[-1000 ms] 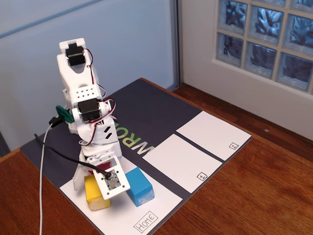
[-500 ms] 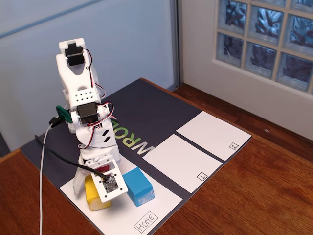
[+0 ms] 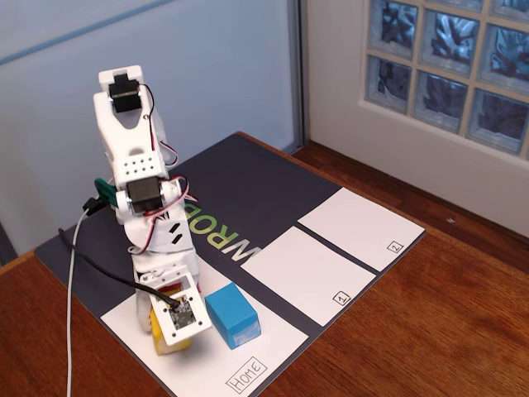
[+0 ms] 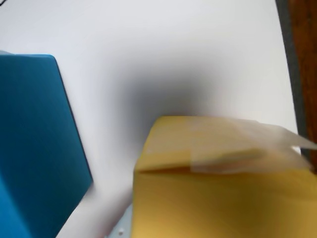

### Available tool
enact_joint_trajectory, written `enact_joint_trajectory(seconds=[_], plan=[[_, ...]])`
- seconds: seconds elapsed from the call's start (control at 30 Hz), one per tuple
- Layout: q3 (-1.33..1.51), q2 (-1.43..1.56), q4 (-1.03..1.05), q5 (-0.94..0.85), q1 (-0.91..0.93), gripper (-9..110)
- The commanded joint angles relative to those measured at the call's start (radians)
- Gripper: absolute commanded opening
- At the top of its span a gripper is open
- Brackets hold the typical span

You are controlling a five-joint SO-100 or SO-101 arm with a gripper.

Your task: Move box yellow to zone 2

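Claw [image 3: 165, 327] is lowered over the box yellow [image 3: 163, 339] on the Home panel [image 3: 248, 356]; its fingers, partly covered by the wrist camera plate, are half open and closing. The wrist view shows the box yellow [image 4: 223, 188] close and blurred, the blue box [image 4: 34, 144] to its left. In the fixed view the blue box [image 3: 232, 315] sits just beside the arm. Zone 2 [image 3: 360, 227] lies well apart, bare, beyond zone 1 [image 3: 307, 273].
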Motion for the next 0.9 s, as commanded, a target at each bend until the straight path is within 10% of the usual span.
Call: enact_joint_trajectory(seconds=[0.0, 0.87], plan=[[-0.002, 0.025, 0.000, -0.011, 0.014, 0], [-0.416, 0.423, 0.637, -0.011, -0.120, -1]])
